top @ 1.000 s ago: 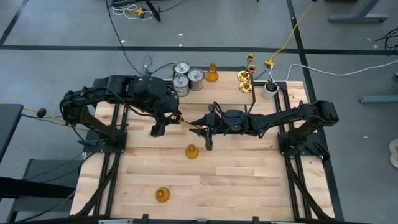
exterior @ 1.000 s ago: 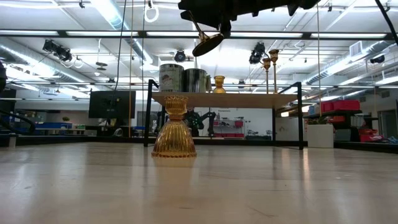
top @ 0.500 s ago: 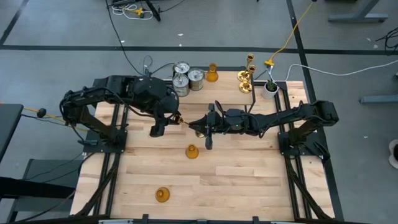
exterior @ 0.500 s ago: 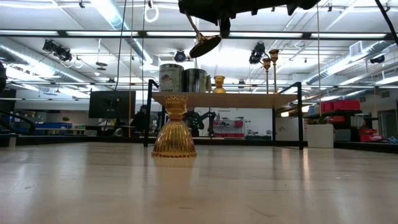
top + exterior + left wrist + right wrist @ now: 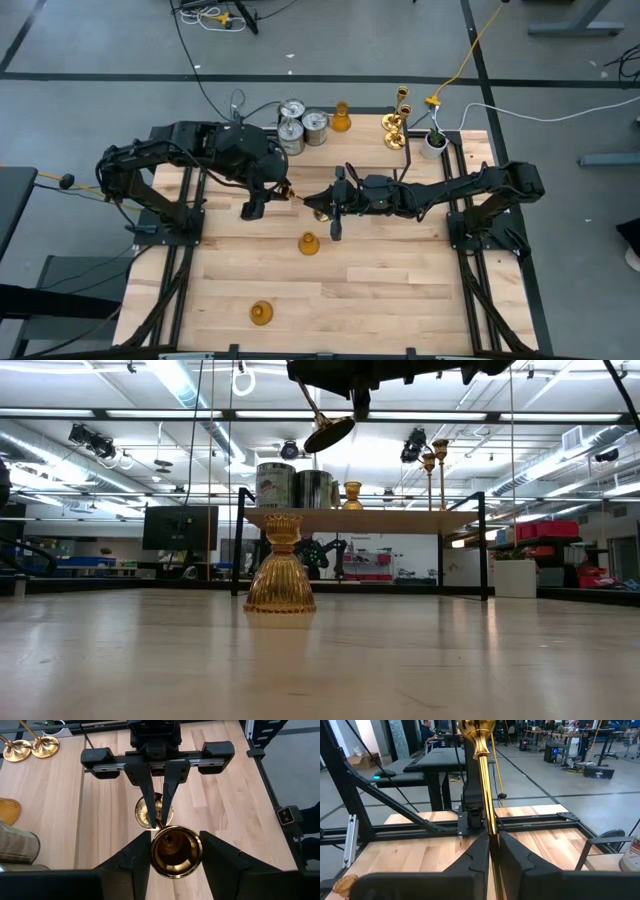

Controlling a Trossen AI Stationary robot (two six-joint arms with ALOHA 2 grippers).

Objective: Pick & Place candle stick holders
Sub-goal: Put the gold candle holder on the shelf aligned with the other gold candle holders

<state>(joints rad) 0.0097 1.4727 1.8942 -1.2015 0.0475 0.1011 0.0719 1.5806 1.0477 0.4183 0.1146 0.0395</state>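
Note:
A shiny brass candle stick holder (image 5: 305, 198) hangs tilted in the air over the table's middle, between my two grippers. My left gripper (image 5: 176, 857) is shut on its cup end. My right gripper (image 5: 490, 851), coming from the table's right, is shut on its thin stem. In the low view its round base (image 5: 330, 432) is the lowest part. An amber bell-shaped holder (image 5: 308, 243) stands on its wide end just nearer. Another amber holder (image 5: 261, 313) stands near the front edge. My left gripper holds the brass cup (image 5: 176, 851) at the holder's top end between its two fingers, slanting down from the table's left. The holder is lifted clear. My right gripper pinches the thin stem (image 5: 487, 827) between its two fingers, well above the round base (image 5: 150, 810). It comes about level from the table's right, its fingers across the stem.
On the raised shelf (image 5: 360, 515) along the far edge stand three silvery cylinders (image 5: 303, 125), an amber holder (image 5: 341, 118) and two brass holders (image 5: 396, 122), and just past its right end a small white pot with a plant (image 5: 434, 142). Bare wood lies toward the near right.
My right gripper's fingers have come together on the brass holder's stem. The holder's base has tipped slightly lower. Both arms have kept their places.

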